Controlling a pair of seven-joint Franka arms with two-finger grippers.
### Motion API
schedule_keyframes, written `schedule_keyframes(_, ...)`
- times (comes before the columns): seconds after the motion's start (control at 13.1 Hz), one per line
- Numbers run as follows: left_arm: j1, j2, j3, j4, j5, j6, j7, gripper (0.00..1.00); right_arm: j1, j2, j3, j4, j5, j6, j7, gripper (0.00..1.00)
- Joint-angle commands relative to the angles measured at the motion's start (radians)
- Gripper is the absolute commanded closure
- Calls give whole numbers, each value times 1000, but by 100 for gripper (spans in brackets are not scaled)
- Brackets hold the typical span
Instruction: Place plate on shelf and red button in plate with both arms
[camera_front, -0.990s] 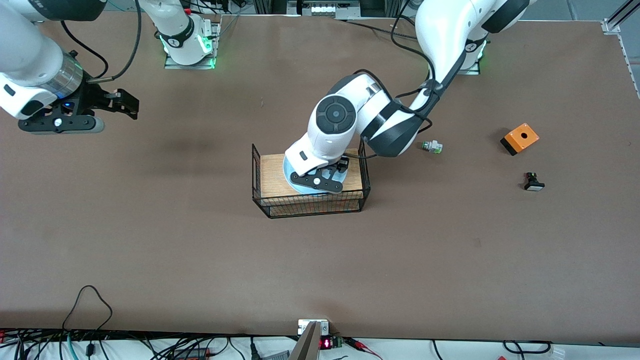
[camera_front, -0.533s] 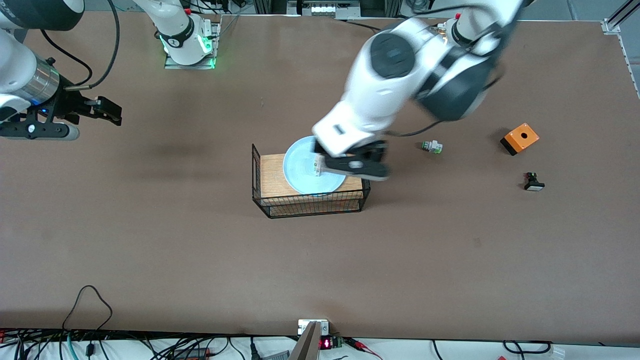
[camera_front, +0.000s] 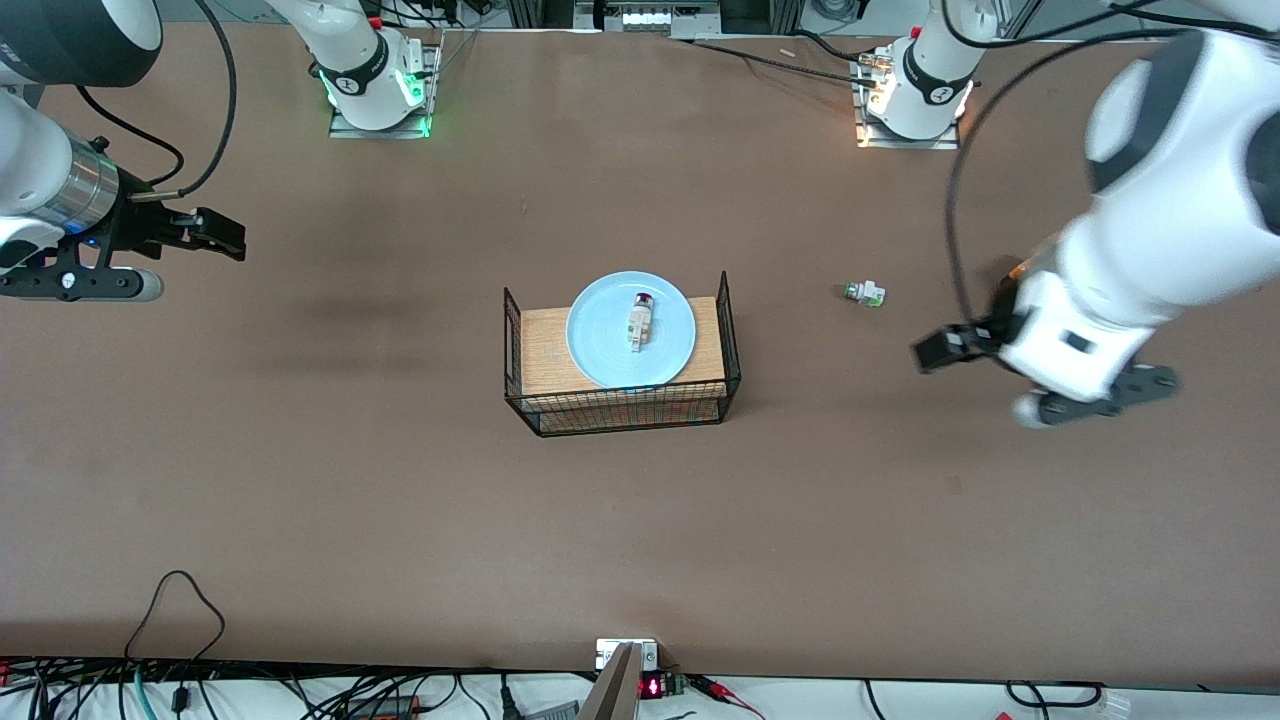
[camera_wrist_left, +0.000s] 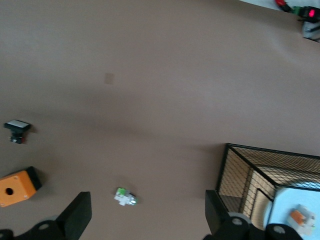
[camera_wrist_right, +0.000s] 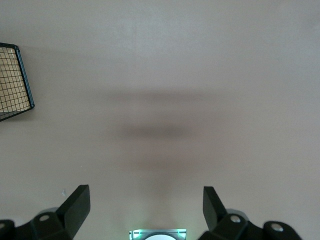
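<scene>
From high across the desk (camera_front: 300, 480) we face both bases; our wrist views look down from well above it — all three share the wire basket (camera_front: 622, 405) (camera_wrist_left: 250, 170) (camera_wrist_right: 15, 80).

Left claw (camera_front: 960, 345) is off the round pale blue glossy plate (camera_front: 600, 345), now open-fingered over bare tabletop (camera_front: 900, 480); white red-capped button (camera_front: 640, 322) lies uncovered on plate.

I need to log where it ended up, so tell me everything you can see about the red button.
The red button is a tiny part with a whitish body, a dark red cap at the end pointing away from the front camera, and a small green piece on its side. It lies on its side near the middle of the pale blue plate, which rests on the wooden board in the wire basket. No gripper touches it.
</scene>
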Motion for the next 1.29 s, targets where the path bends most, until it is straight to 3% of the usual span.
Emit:
schedule_keyframes(0.0, 77, -52, -5, -35, 9, -43, 175, 0, 10, 12, -10, 27, 2, -23, -13, 0)
schedule_keyframes(0.23, 99, -165, 93, -174, 2, 4, 408, 0, 11, 12, -10, 27, 4, -23, -13, 0)
schedule_keyframes(0.46, 21, -298, 246, -381, -9, 144, 478, 0, 10, 12, -10, 27, 4, -23, -13, 0)
schedule_keyframes(0.61, 15, -357, 259, -481, -36, 193, 478, 0, 10, 12, -10, 27, 4, -23, -15, 0)
schedule_keyframes(1.07, 45, -401, 256, -503, -53, 177, 478, 0, 11, 12, -8, 27, 4, -23, -16, 0)
schedule_keyframes(1.22, 50, -431, 258, -553, -54, 183, 478, 0, 10, 12, -8, 27, 4, -25, -16, 0)
